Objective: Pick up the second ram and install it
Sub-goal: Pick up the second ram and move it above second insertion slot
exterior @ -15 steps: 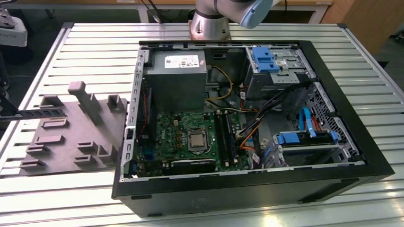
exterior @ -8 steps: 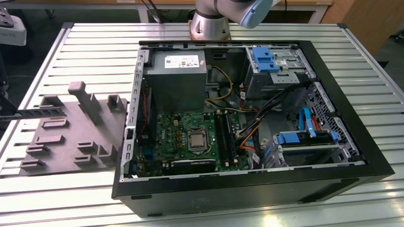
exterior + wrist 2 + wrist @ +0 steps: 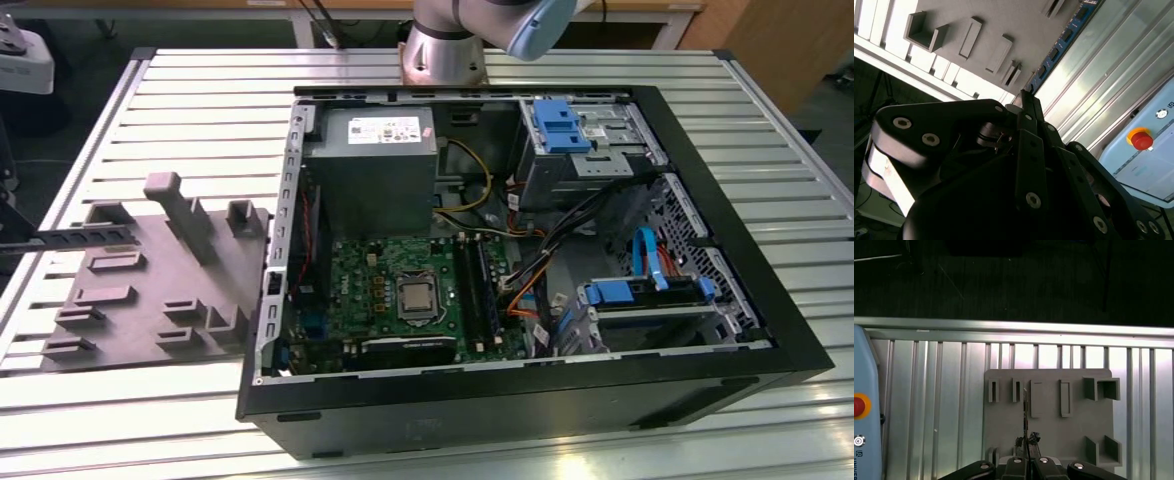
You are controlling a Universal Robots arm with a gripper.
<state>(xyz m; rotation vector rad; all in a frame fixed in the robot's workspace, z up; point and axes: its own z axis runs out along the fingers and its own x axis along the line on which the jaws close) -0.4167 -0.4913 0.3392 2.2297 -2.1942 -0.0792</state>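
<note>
Since the hand [image 3: 1026,444] is clamped tight on the second ram [image 3: 1025,410], held over the grey holder [image 3: 1054,440], pickup looks done. Its seating in the motherboard [image 3: 387,270] — far from the hand — is not done yet.

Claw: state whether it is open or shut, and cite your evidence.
Shut. In both wrist views the claw clamps the second ram, which sticks out from its grip.

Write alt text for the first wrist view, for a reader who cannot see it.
The gripper, shut on the second ram, holds the thin board edge-on over a grey slotted holder plate lying on a ribbed metal table. A pale blue pendant with a red button lies on the table too.
</note>
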